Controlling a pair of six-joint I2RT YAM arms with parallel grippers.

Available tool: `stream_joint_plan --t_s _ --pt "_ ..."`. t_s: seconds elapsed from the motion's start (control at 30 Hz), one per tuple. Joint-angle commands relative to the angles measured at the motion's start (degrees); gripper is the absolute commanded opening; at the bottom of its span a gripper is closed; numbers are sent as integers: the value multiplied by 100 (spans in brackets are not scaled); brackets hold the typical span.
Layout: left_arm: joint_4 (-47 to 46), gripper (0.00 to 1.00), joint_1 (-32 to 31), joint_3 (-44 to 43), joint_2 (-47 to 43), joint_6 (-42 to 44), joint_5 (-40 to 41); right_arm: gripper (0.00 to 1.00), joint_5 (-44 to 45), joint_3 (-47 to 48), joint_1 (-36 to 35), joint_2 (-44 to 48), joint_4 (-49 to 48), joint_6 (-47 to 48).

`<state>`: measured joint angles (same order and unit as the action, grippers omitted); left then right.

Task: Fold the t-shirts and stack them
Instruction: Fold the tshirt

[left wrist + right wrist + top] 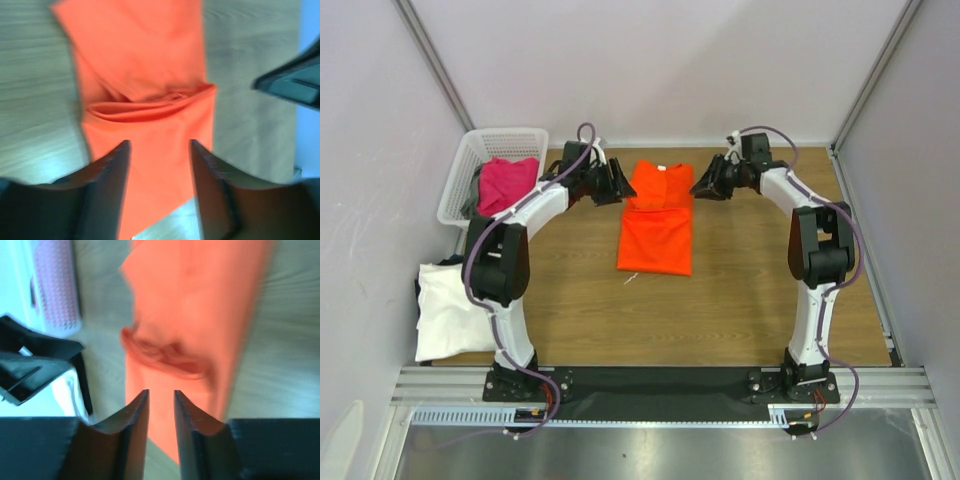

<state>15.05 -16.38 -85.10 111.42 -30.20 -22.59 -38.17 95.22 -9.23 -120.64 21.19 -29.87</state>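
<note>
The left hand (618, 188) hangs released beside the far end of the bright orange cloth t-shirt (657, 235), its two dark fingers apart with nothing between them. The right hand (701, 188) faces it from the other side of that end, its fingers parted by a narrower gap and gripping nothing. The orange shirt lies flat in the middle of the brown wood-grain bench (750, 290), folded to a long narrow strip, with a fold line crossing it toward the far end.

Only the top view takes in all the other things. A white plastic lattice basket (500, 135) sits at the far left corner, holding a magenta-pink t-shirt (507, 183) with a grey t-shirt (470, 205) beside it. At the bench's left edge, nearer the arm bases, a white t-shirt (450, 310) lies with a dark t-shirt (438, 265) showing at its far edge.

The left wrist view adds detail the top view lacks. The fold reads as a soft rounded lip running from side to side across the cloth, seen beyond the spread fingers, and the right hand's dark tip shows at the right edge. The right wrist view is blurred. It shows a puckered crease in the orange cloth past its own near-parallel fingers, and the basket's lattice wall, tinted pink, at upper left.

By count there are five t-shirts, one of each colour, plus one basket, two arms and two hands
</note>
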Motion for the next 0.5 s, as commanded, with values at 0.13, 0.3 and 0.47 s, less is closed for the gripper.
stream_joint_plan --t_s 0.13,0.3,0.47 --pt "-1478 37 -269 792 -147 -390 -984 22 -172 -355 -825 59 -1003 -107" --pt "-2268 30 -295 890 292 -803 -1169 18 -182 -390 -808 -267 -1135 -90" --pt "-2603 28 -295 767 881 -997 -1186 17 -94 -425 -650 -513 -1205 25"
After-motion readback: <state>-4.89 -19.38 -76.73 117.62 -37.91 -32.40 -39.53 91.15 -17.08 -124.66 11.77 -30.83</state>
